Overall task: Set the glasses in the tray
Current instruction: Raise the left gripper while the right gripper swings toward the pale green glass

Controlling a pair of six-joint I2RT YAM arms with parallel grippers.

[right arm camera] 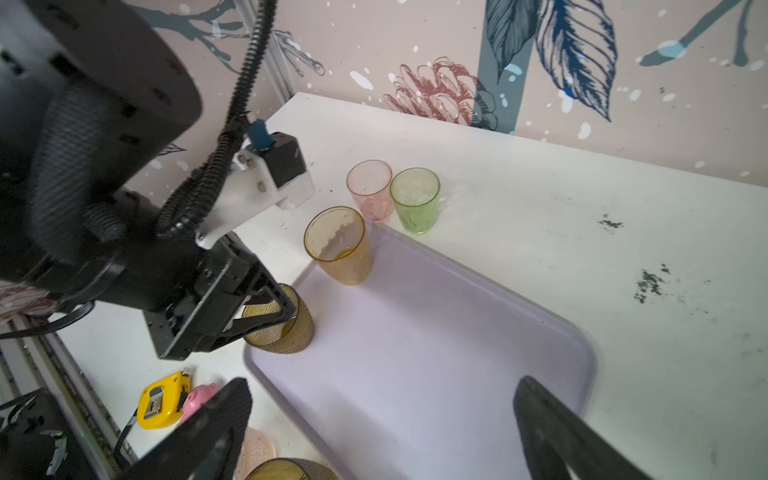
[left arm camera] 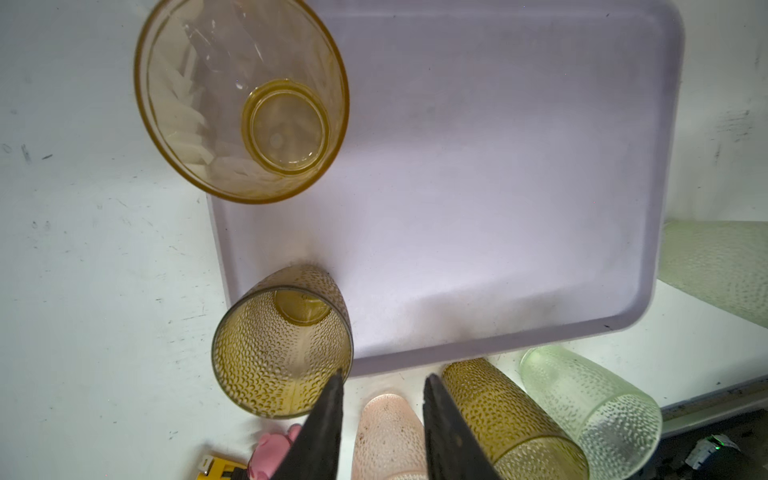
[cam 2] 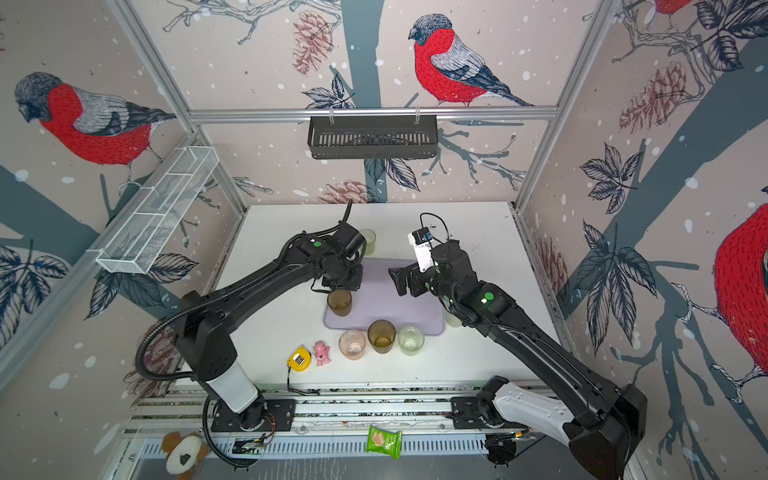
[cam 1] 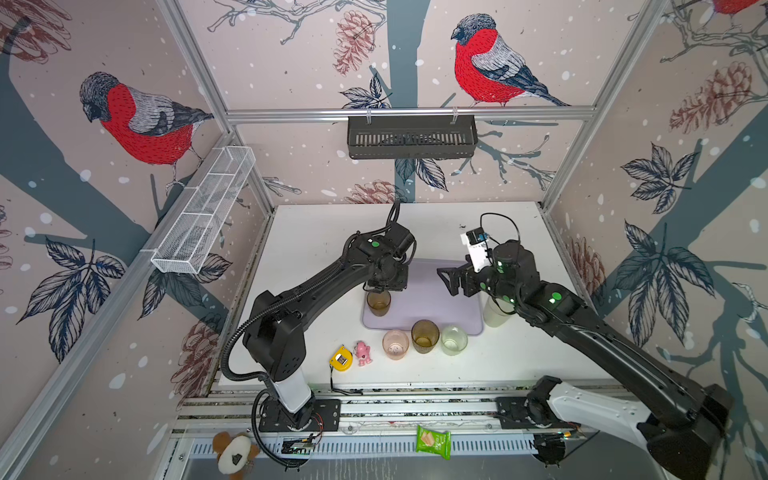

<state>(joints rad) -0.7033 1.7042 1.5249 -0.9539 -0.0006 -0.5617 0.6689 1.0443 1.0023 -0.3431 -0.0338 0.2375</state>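
Left end effector (left arm camera: pixel 384 376) over upright brown glass (left arm camera: pixel 282 353), mouth up, on tray (left arm camera: pixel 498 187)

Left arm (cam 1: pixel 320 282), right arm (cam 1: pixel 623 353): matte black shells, white base links (cam 1: pixel 291 392), green dot stickers (cam 1: pixel 555 296) (several each); corrugated conduit (cam 1: pixel 225 353) on left.

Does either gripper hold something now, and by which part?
Nothing is held. Left gripper: open beside the rim of the brown glass in the tray. Right gripper: open, empty.
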